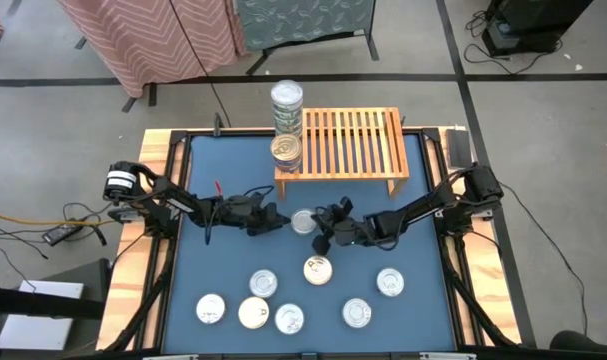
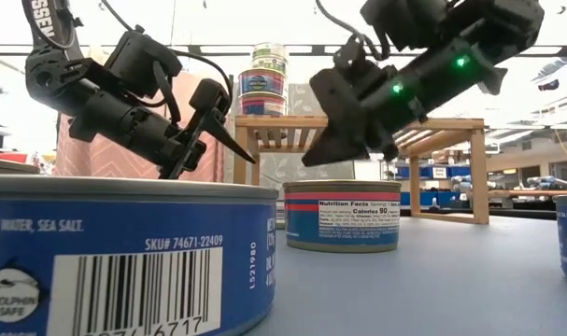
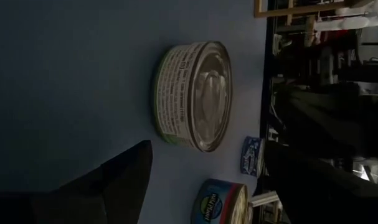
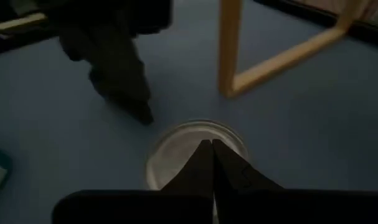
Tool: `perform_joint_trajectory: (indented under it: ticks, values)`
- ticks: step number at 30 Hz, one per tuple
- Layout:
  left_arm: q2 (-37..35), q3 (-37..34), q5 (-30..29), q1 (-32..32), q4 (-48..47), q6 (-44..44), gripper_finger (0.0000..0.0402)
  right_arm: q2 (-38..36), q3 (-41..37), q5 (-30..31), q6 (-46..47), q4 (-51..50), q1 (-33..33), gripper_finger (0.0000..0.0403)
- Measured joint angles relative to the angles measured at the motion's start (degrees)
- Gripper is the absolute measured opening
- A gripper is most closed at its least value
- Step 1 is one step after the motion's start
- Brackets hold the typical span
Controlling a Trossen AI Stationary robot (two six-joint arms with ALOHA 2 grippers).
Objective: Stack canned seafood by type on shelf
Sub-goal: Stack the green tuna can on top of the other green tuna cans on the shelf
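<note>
On the blue table [image 1: 233, 255] we've got the wooden shelf [image 1: 348, 145] at the far edge. It already carries a tall stack of cans [image 1: 287, 108] on its left end, with a shorter stack of two at the near-left corner. Seven more cans lie loose on the table nearer to us, well apart from the rack.

Now the bit that matters. One silver-topped can [image 1: 303, 221] lies flat on the table just in front of the shelf's left leg, and it sits right between the two arms. The left gripper [image 1: 281, 218] is just beside it on its left, fingers spread wide and holding nothing, nose pointed across the table toward the can. The right gripper [image 1: 324, 222] is just beside it on the other side, fingers pressed tight together and empty too. Its wrist view shows the closed tips [image 4: 212, 163] hanging over the can's lid [image 4: 176, 149].

So both are about equally near. Our guess is that the left one makes the grab, since it's the one with room between its fingers. The can is round, so there's no long axis to fuss over. It just has to be taken across its width or by the rim. From the left gripper it lies straight ahead and a touch lower, as the low view suggests.
</note>
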Motion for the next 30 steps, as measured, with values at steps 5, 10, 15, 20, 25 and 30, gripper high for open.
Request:
perform_joint_trajectory:
  ticks: [5,10,15,20,25,30]
  values:
    - [0.0,0.0,-0.53,-0.35,0.27,0.08,0.0312,1.23,-0.17,-2.18,-0.13,-0.74,-1.61,0.0]
    - [0.0,0.0,-0.87,-0.7,0.44,0.35,0.0312,2.45,-0.09,-4.02,0.04,-0.53,-2.14,0.0]
    - [-0.04,0.0,-1.27,-0.68,0.64,0.39,0.0312,4.31,-0.05,-6.08,1.38,-1.18,-2.12,0.0]
    - [-0.04,0.0,-1.31,-0.86,0.72,0.32,0.0312,5.66,0.06,-5.67,4.33,-1.12,-0.96,0.0]
    - [-0.04,0.04,-1.35,-1.67,0.25,0.24,0.0312,7.12,0.09,-4.08,5.21,-1.29,0.88,0.0]
    - [0.88,0.08,-3.13,-2.47,0.39,0.17,0.0312,7.84,-0.09,-3.4,5.82,-0.23,1.83,0.0]
